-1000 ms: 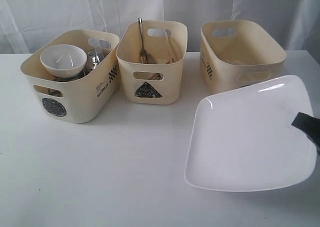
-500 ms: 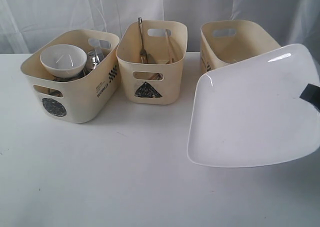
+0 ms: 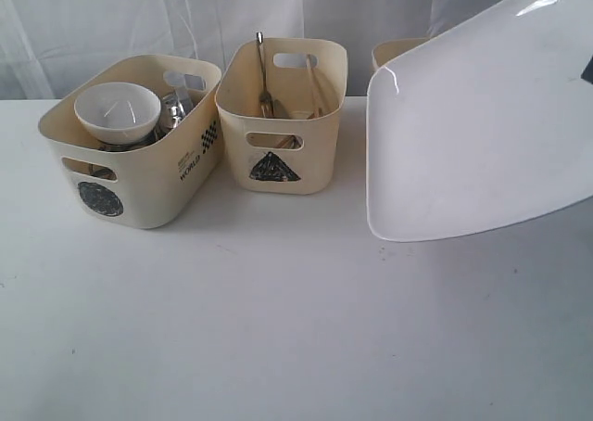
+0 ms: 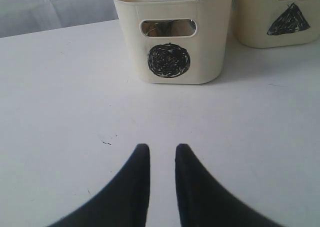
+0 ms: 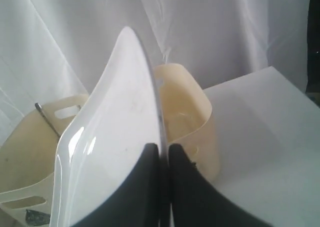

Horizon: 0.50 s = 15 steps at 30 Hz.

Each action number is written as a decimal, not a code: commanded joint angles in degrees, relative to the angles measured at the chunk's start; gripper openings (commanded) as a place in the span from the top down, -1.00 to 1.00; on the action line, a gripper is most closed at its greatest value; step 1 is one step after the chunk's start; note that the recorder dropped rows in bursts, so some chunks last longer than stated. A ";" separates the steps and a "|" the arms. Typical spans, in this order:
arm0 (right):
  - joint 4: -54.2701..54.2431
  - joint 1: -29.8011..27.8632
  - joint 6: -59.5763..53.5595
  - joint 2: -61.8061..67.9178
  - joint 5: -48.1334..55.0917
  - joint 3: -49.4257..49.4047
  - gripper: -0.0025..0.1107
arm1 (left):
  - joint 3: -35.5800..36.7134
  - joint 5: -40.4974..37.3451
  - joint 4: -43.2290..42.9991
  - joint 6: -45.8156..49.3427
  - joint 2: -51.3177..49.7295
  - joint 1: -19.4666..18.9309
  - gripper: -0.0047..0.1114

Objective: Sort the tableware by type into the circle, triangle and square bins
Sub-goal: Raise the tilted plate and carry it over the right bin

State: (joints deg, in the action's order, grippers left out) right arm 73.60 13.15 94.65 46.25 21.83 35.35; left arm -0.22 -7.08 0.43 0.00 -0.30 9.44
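Observation:
My right gripper (image 5: 164, 149) is shut on the rim of the large white plate (image 3: 482, 115). The plate hangs tilted steeply above the table, in front of the right-hand bin (image 5: 192, 117), which it mostly hides in the exterior view. The circle bin (image 3: 130, 152) holds a white bowl (image 3: 117, 110) and steel mugs (image 3: 174, 113). Steel cutlery (image 3: 262, 69) and chopsticks (image 3: 315, 87) stand in the triangle bin (image 3: 278, 124). My left gripper (image 4: 162, 149) is open with nothing between its fingers, low over the table in front of the circle bin (image 4: 170, 62).
White curtains hang behind the three bins. Bare white tabletop (image 3: 232, 319) spreads in front of the bins. The table's right edge (image 5: 295, 87) shows in the right wrist view.
The right gripper has lifted the plate off the table, up and toward the back right, and tilted it more steeply; it now covers the right-hand bin. The left gripper has not moved.

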 commanded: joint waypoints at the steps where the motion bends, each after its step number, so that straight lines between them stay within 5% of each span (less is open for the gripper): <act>1: 3.71 -0.15 0.02 1.97 1.11 3.20 0.96 | 0.22 -0.23 0.09 -0.41 0.30 -0.14 0.48; 15: 11.86 -0.15 1.85 8.65 4.41 11.60 0.96 | 0.22 -0.23 0.09 -0.41 0.30 -0.14 0.48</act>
State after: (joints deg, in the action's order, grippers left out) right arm 81.24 13.15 94.80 54.05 24.68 44.71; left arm -0.22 -7.08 0.43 0.00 -0.30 9.44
